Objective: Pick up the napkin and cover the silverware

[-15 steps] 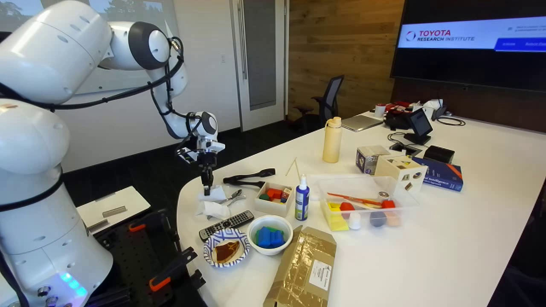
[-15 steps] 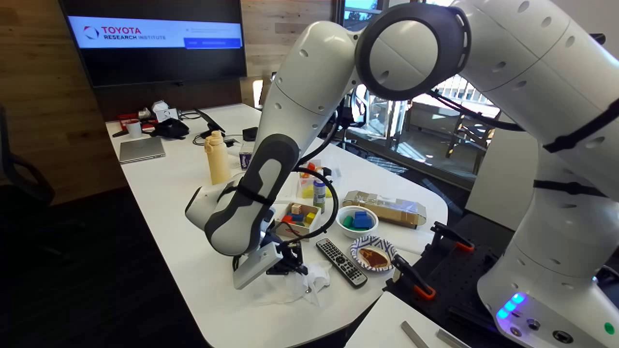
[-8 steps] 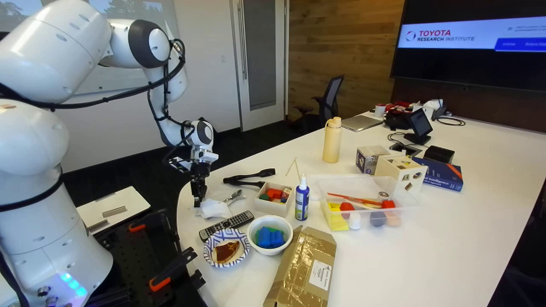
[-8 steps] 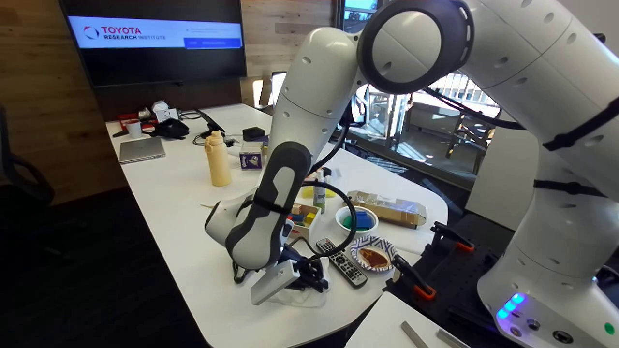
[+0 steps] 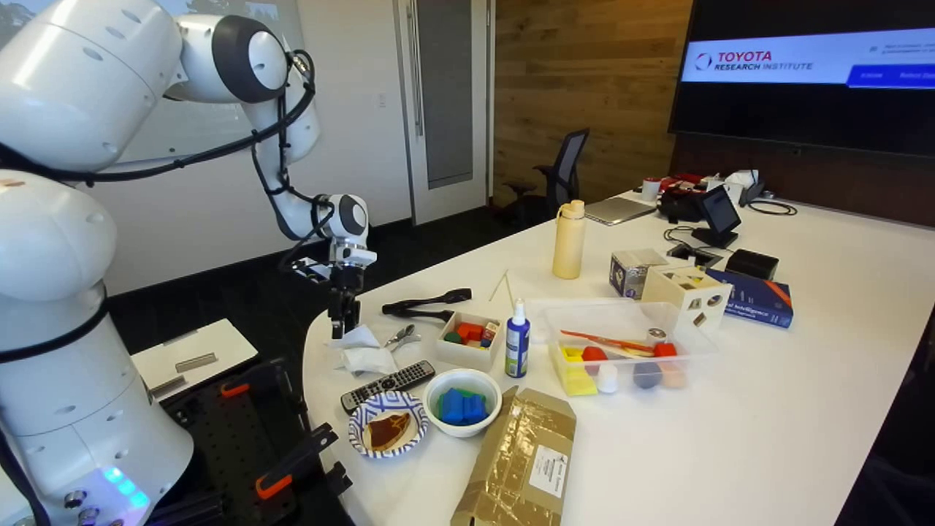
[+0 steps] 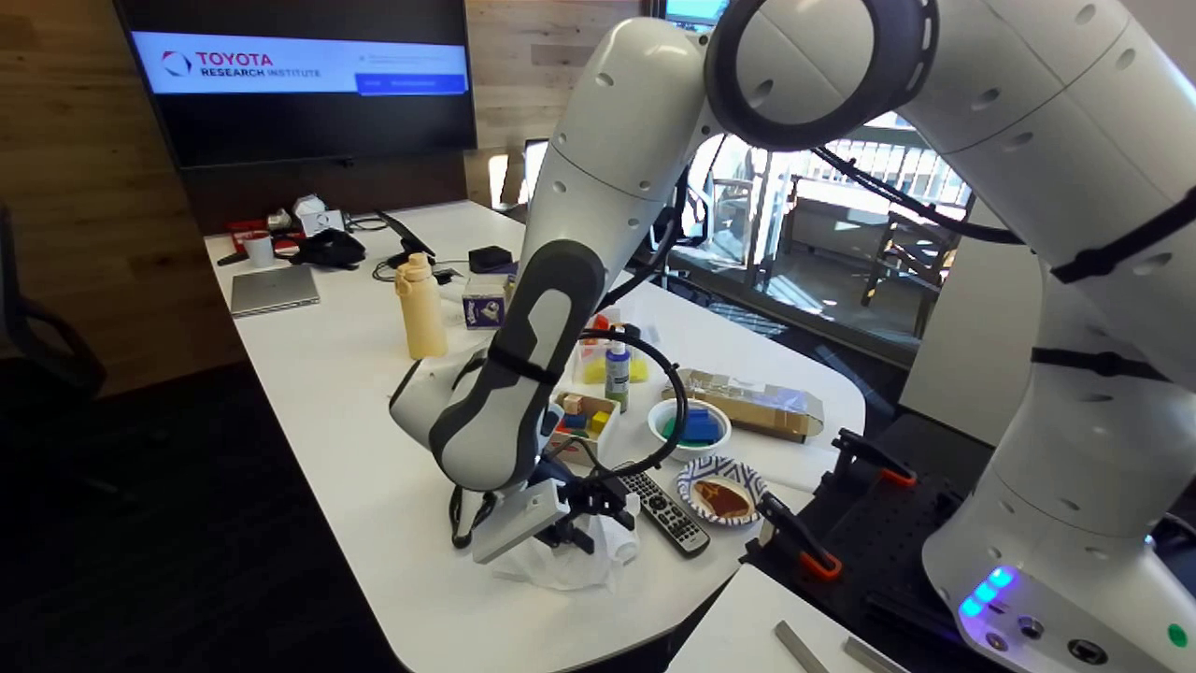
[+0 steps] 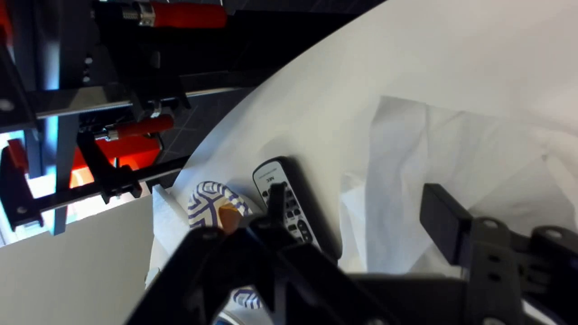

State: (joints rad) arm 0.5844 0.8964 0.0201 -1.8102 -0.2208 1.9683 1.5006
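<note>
Now you've raised the gripper [image 7: 360, 212] slightly, spread and empty. The napkin [image 5: 367, 361] leaves the silverware [image 5: 400, 335] poking out; covering seems unfinished.

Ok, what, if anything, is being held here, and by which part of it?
Nothing is held: in the wrist view the jaws stand wide apart, and no part of the napkin is pinched between them.

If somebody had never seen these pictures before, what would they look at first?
Probably the big white robot arm, bent over the table in both exterior views. Next might come the lit-up screen beyond the table's far end. In the wrist view, the black gripper, open over a white napkin, would likely stand out.
</note>
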